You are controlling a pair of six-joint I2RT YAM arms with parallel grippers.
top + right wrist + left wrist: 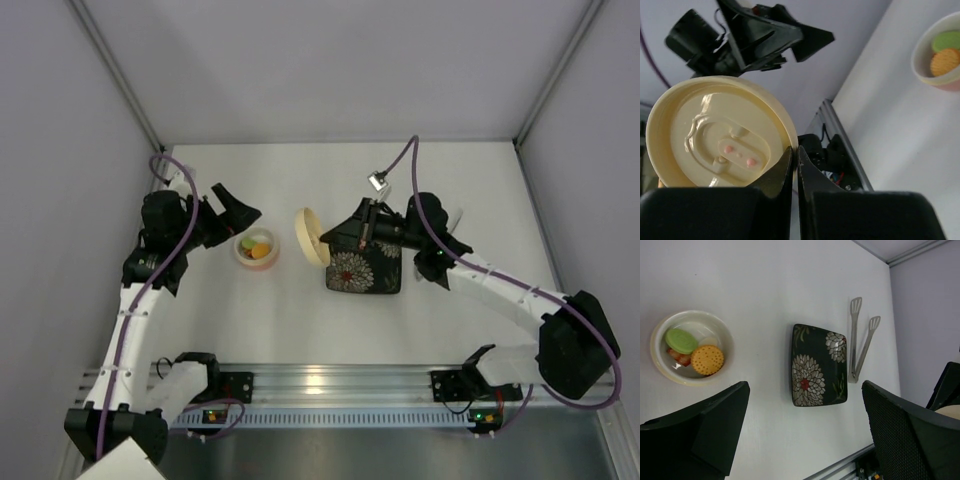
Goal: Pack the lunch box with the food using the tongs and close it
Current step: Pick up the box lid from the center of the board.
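Observation:
The lunch box (257,248) stands left of centre with the food inside: a green round (681,340), an orange round (707,359) and a pale piece (708,341). Its cream lid (720,132) is lifted off the table and stands on edge (310,236) between the box and the plate. My right gripper (795,150) is shut on the lid's rim (326,238). Just left of the box, my left gripper (235,206) hangs wide open and empty (804,386). The tongs (858,342) lie flat on the table beyond the plate.
A black square floral plate (365,268) lies at centre under the right wrist, bare in the left wrist view (819,365). Grey walls close in the table on three sides. An aluminium rail (330,385) runs along the near edge.

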